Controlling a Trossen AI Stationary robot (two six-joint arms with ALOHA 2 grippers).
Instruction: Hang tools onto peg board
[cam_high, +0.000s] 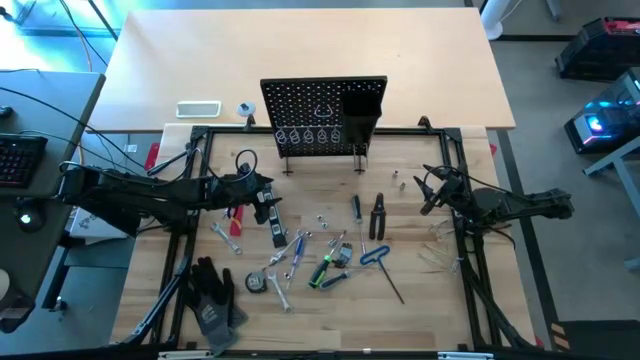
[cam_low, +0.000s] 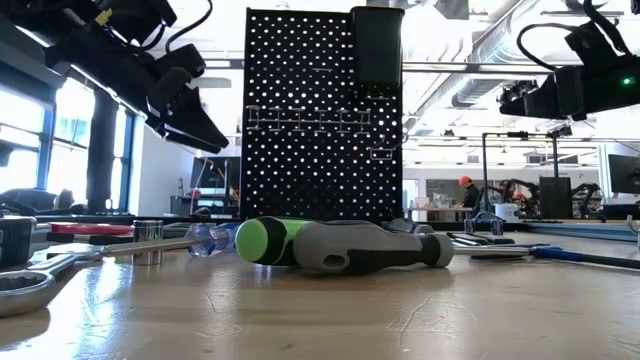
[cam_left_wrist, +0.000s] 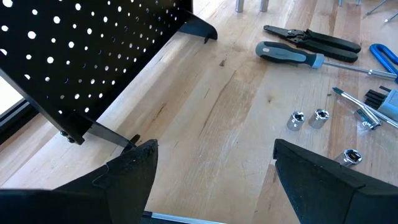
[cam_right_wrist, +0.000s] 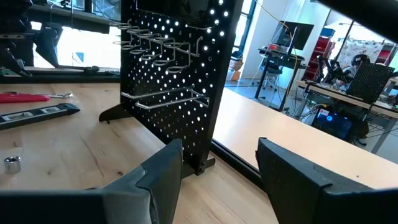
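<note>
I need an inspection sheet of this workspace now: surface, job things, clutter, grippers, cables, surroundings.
Surface: wooden table, bare in places.
Job's things: peg board upright at the table's far side, its ring holders empty; tools scattered flat in front, among them pliers and a green screwdriver.
Clutter: black gloves at the near left; small sockets loose.
Grippers: left gripper open, above the tools; right gripper open, right of the board; both empty.
Cables: black cables left of the table.
Surroundings: white device behind the board; person far off.

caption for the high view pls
Both open grippers hover, left gripper over scattered tools and right gripper to their right, before the empty peg board.
</note>
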